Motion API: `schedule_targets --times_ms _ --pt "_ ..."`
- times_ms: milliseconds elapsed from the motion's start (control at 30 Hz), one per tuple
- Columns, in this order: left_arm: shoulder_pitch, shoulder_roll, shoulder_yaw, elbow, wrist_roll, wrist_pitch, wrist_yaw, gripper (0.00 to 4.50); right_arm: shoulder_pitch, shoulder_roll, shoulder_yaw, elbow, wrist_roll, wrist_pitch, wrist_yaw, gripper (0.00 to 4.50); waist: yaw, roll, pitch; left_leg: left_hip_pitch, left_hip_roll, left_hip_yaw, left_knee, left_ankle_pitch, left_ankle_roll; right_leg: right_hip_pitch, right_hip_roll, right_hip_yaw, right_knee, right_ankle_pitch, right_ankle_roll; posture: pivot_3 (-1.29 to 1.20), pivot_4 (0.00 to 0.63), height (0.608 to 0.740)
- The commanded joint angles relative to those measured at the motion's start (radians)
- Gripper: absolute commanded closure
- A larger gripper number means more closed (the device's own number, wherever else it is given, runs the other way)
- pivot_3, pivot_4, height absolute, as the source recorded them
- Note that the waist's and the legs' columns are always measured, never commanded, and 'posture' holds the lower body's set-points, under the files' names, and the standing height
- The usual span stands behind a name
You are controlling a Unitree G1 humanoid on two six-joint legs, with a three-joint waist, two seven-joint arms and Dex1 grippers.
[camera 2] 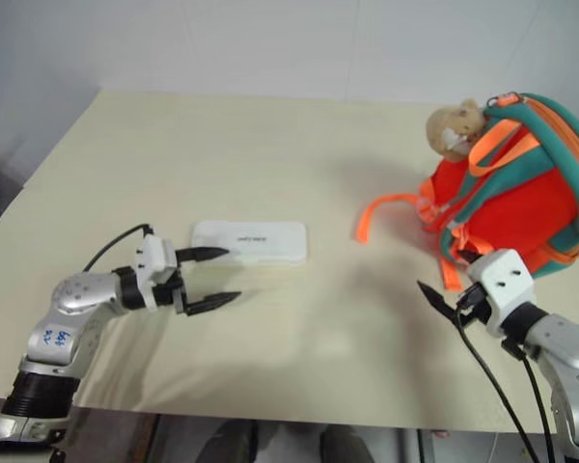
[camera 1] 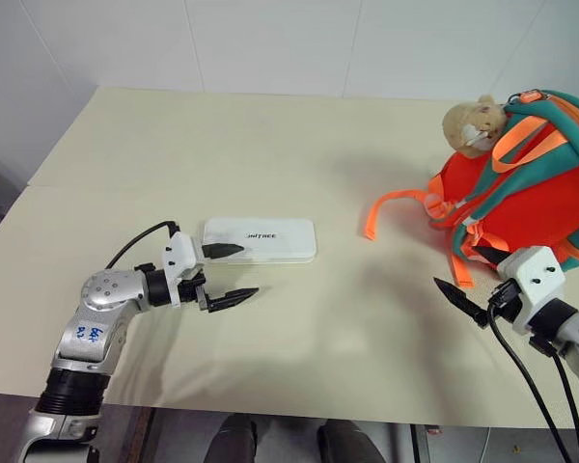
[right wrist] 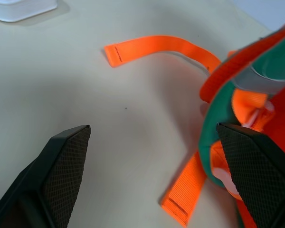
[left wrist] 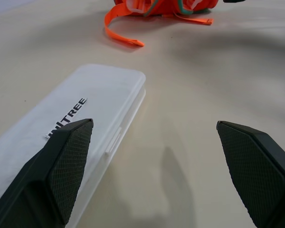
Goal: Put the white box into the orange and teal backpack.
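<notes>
You see the smooth, flat white box (camera 1: 261, 239) with rounded corners lying mid-table; the left gripper (camera 1: 230, 273), fingers spread, is just beside its left end. The right gripper (right wrist: 152, 175), likewise spread, faces the rounded fabric orange and teal backpack (camera 1: 531, 188).

Head stereo pair looks down and forward over the table (camera 1: 299, 145), both eyes sharing box (camera 1: 261, 238) and backpack (camera 1: 531, 183); left wrist camera sits close over the box, right wrist camera close by the backpack straps (right wrist: 156, 47).
</notes>
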Motion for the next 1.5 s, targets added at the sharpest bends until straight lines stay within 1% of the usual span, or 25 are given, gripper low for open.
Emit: schedule_targets --times_ms 33,233,333,400,467,533,567,667,733,800,833,867,967,1067,1100,1200,1267,1367,1500 --pt "-0.02 -0.009 0.003 -0.023 -0.003 -0.017 0.001 0.07 -0.032 -0.023 -0.014 0.009 0.006 -0.015 0.011 0.0 -0.002 0.0 0.0 0.0 0.0 0.0 0.001 0.0 0.0 0.0 0.0 0.0 0.0 0.0 0.0 0.0 0.15 0.74" --pt "-0.006 -0.013 0.015 -0.036 -0.002 -0.024 0.01 0.07 -0.097 -0.02 0.035 0.068 -0.016 -0.042 0.029 0.0 0.0 0.0 0.0 -0.001 0.0 -0.001 0.004 0.0 0.001 0.0 0.0 -0.001 0.003 0.0 0.0 0.0 0.15 0.74" --pt "0.011 -0.006 0.041 -0.012 0.01 -0.049 0.027 0.07 -0.159 -0.01 0.09 0.081 -0.026 -0.03 0.02 0.0 -0.003 0.0 0.0 -0.001 0.0 -0.001 0.004 0.0 0.001 0.0 0.0 -0.001 0.002 0.0 0.0 0.0 0.15 0.74" --pt "0.02 0.001 0.081 0.003 0.007 -0.062 0.051 0.45 -0.217 0.007 0.167 0.084 -0.049 -0.015 0.013 0.42 -0.006 0.0 0.0 -0.001 0.0 -0.001 0.004 0.0 0.001 -0.001 0.0 -0.001 0.002 0.0 0.0 0.0 0.15 0.74" --pt "0.035 0.01 0.119 0.006 0.005 -0.063 0.076 0.93 -0.268 0.023 0.24 0.097 -0.086 -0.016 0.008 0.92 -0.009 0.0 0.0 -0.001 0.001 -0.001 0.004 0.0 0.001 -0.001 0.0 -0.001 0.003 0.0 0.0 0.0 0.15 0.74" --pt "0.053 0.021 0.146 0.008 0.012 -0.069 0.092 1.53 -0.307 0.042 0.281 0.111 -0.103 -0.008 -0.004 1.57 -0.007 0.0 0.0 -0.001 0.001 -0.003 0.004 0.0 0.001 -0.001 0.0 -0.002 0.003 0.0 0.0 0.0 0.15 0.74" --pt "0.068 0.026 0.163 0.008 0.021 -0.071 0.11 1.87 -0.342 0.059 0.311 0.137 -0.12 -0.007 -0.014 1.97 -0.006 0.0 0.0 -0.001 0.001 -0.004 0.004 0.0 0.0 -0.001 0.0 -0.002 0.003 0.0 0.0 0.0 0.15 0.74" --pt "0.101 0.032 0.194 0.002 0.033 -0.064 0.148 2.74 -0.412 0.095 0.365 0.197 -0.151 -0.012 -0.025 2.96 -0.005 0.001 0.0 -0.003 0.0 -0.005 0.004 0.0 0.0 -0.002 -0.001 -0.003 0.002 0.0 0.0 0.0 0.15 0.74" --pt "0.117 0.033 0.211 -0.004 0.036 -0.048 0.177 3.4 -0.466 0.124 0.398 0.257 -0.174 -0.021 -0.034 3.65 -0.004 0.001 0.0 -0.003 0.0 -0.007 0.004 0.0 0.0 -0.003 -0.001 -0.003 0.003 0.0 0.0 0.0 0.15 0.74" --pt "0.121 0.034 0.224 0.013 0.04 -0.04 0.202 3.99 -0.513 0.153 0.432 0.317 -0.204 -0.036 -0.047 4.3 -0.002 0.001 0.0 -0.004 -0.001 -0.007 0.005 0.0 0.0 -0.003 -0.002 -0.005 0.003 0.0 0.0 0.0 0.15 0.74" --pt "0.119 0.033 0.225 0.029 0.052 -0.037 0.222 4.32 -0.534 0.169 0.448 0.355 -0.221 -0.049 -0.056 4.5 -0.001 0.001 0.0 -0.004 0.0 -0.008 0.005 0.0 0.0 -0.004 -0.002 -0.006 0.003 0.0 0.0 0.0 0.15 0.74" --pt "0.115 0.032 0.226 0.044 0.067 -0.039 0.242 4.47 -0.555 0.184 0.462 0.391 -0.239 -0.062 -0.069 4.5 -0.001 0.001 0.0 -0.005 0.0 -0.008 0.005 0.0 0.0 -0.004 -0.002 -0.007 0.004 0.0 0.0 0.0 0.15 0.74" --pt "0.094 0.027 0.23 0.073 0.087 -0.001 0.307 4.47 -0.623 0.213 0.502 0.494 -0.293 -0.083 -0.089 4.5 -0.002 0.001 0.0 -0.006 0.0 -0.008 0.005 0.0 -0.001 -0.009 -0.002 -0.009 0.008 0.0 0.0 0.0 0.15 0.74" --pt "0.064 0.023 0.219 0.101 0.113 0.02 0.359 4.47 -0.697 0.243 0.516 0.607 -0.32 -0.117 -0.099 4.5 -0.007 0.001 0.0 -0.009 -0.002 -0.005 0.005 0.004 -0.005 -0.018 -0.009 -0.018 0.016 0.0 0.0 0.0 0.15 0.74" --pt "0.053 0.02 0.214 0.111 0.125 0.03 0.381 4.47 -0.721 0.252 0.52 0.646 -0.331 -0.132 -0.105 4.5 -0.009 0.001 0.0 -0.009 -0.002 -0.004 0.006 0.005 -0.005 -0.019 -0.014 -0.021 0.017 0.0 0.0 0.0 0.15 0.74" --pt "0.013 0.007 0.2 0.146 0.166 0.055 0.452 4.47 -0.793 0.285 0.532 0.767 -0.362 -0.183 -0.122 4.5 -0.02 0.001 0.0 -0.008 -0.004 -0.004 0.006 0.006 -0.005 -0.02 -0.015 -0.032 0.019 0.0 0.0 0.0 0.15 0.74" --pt "-0.016 -0.004 0.184 0.165 0.183 0.071 0.477 4.47 -0.833 0.315 0.538 0.832 -0.373 -0.206 -0.129 4.5 -0.029 0.001 0.0 -0.008 -0.004 -0.003 0.006 0.006 -0.005 -0.02 -0.016 -0.036 0.02 0.0 0.0 0.0 0.15 0.74" --pt "-0.045 -0.023 0.155 0.174 0.185 0.086 0.472 4.47 -0.863 0.359 0.546 0.883 -0.381 -0.218 -0.138 4.5 -0.034 0.001 0.0 -0.008 -0.003 -0.002 0.005 0.007 -0.007 -0.02 -0.016 -0.04 0.021 0.0 0.0 0.0 0.15 0.74" --pt "-0.061 -0.039 0.135 0.179 0.193 0.104 0.478 4.47 -0.865 0.4 0.559 0.878 -0.384 -0.211 -0.128 4.5 -0.044 0.001 0.0 -0.008 -0.002 0.003 0.005 0.007 -0.007 -0.02 -0.017 -0.047 0.021 0.0 0.0 0.0 0.15 0.74"
